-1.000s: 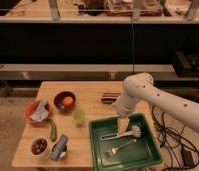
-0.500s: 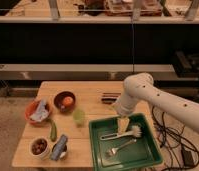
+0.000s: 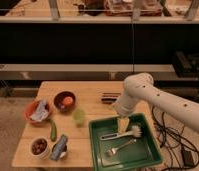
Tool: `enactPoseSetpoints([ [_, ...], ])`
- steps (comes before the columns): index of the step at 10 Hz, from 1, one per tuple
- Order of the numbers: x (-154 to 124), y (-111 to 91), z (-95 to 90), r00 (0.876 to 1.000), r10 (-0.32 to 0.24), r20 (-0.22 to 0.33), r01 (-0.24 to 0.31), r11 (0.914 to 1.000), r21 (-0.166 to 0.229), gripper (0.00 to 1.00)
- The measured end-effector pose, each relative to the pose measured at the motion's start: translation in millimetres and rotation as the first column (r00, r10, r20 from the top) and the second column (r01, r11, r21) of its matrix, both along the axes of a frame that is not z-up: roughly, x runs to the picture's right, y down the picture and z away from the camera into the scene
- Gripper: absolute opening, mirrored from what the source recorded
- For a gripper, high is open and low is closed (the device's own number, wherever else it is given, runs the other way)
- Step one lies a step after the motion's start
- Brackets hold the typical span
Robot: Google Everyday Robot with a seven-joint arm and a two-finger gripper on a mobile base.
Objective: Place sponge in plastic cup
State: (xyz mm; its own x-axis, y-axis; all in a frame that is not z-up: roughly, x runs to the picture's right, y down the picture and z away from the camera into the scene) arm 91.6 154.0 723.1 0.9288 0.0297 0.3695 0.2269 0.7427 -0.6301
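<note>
Gripper [image 3: 122, 118]: at the end of the white arm [image 3: 143, 92], pointing down into the green tray [image 3: 98, 142] near its far edge; whether it is spread or pinching cannot be told.
Tray contents: 1 brush [image 3: 124, 134] just below the gripper; 1 fork [image 3: 118, 148] nearer the camera.
Plastic cup [image 3: 79, 116]: translucent yellow-green, upright on the table [image 3: 93, 90], left of the gripper, outside the tray; its contents cannot be told.
Bowls: 3, farther left of the gripper. The red bowl [image 3: 29, 114] holds a cloth [image 3: 40, 110], the dark bowl [image 3: 58, 102] an orange fruit [image 3: 67, 101], and the white bowl [image 3: 33, 150] brown pieces [image 3: 39, 145].
</note>
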Motion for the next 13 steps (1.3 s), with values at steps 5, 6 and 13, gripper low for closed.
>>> enactPoseSetpoints([
  [5, 0, 0, 0.0, 1.000, 0.000, 0.000, 0.000, 1.0000, 0.000, 0.80],
  [6, 0, 0, 0.0, 1.000, 0.000, 0.000, 0.000, 1.0000, 0.000, 0.80],
  [13, -69, 8, -37.1, 0.967, -0.133, 0.216, 0.118, 0.9899, 0.078, 0.80],
])
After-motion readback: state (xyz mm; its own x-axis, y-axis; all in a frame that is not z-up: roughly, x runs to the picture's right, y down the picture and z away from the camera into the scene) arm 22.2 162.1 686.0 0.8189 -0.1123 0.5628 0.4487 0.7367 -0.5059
